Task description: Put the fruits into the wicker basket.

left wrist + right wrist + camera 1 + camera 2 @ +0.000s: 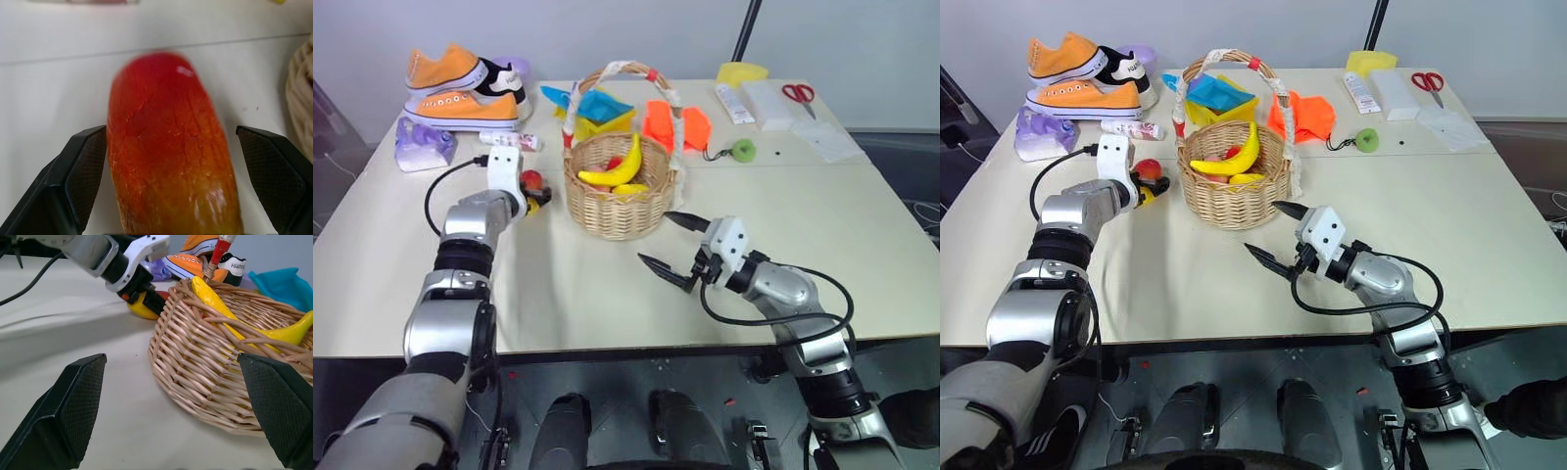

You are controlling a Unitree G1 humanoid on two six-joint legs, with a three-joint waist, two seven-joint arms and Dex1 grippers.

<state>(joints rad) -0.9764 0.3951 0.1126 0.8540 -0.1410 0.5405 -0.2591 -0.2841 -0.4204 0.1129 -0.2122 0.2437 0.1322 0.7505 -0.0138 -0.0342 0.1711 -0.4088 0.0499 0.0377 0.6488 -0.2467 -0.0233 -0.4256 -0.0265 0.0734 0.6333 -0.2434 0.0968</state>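
- The mango lies on the surface just left of the wicker basket, where a banana already rests.
- The left end effector straddles it, released; centre, then clench gently.
- The right end effector waits released near the basket.

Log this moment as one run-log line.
left gripper: open around mango | right gripper: open, idle | banana: in basket | mango: on table
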